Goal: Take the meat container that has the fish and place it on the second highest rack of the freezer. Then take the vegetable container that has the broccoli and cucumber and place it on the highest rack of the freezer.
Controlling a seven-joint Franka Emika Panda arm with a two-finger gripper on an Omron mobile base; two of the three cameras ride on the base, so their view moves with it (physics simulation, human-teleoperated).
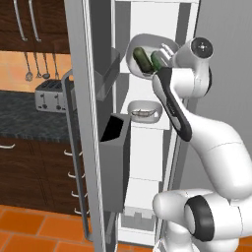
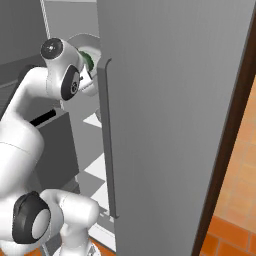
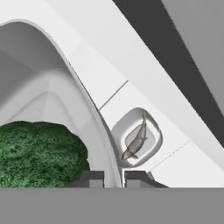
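While the tool [image 3: 113, 178] is pinching the rim of the tilted vegetable container [image 1: 147, 55] at the freezer's [image 1: 162, 29] highest rack, above the meat container [image 1: 144, 111], the cucumber [image 1: 143, 60] and broccoli [image 3: 39, 153] are risking sliding out.

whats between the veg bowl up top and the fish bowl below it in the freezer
Only bare white freezer interior separates the vegetable container from the meat container, seen in the left base view.

In the right base view the tall grey freezer door [image 2: 170, 125] covers most of the shallow whitish-grey vegetable bowl [image 2: 86, 41], upper left. In the hand view, the bright-green lumpy broccoli [image 3: 39, 153] runs off the left edge.
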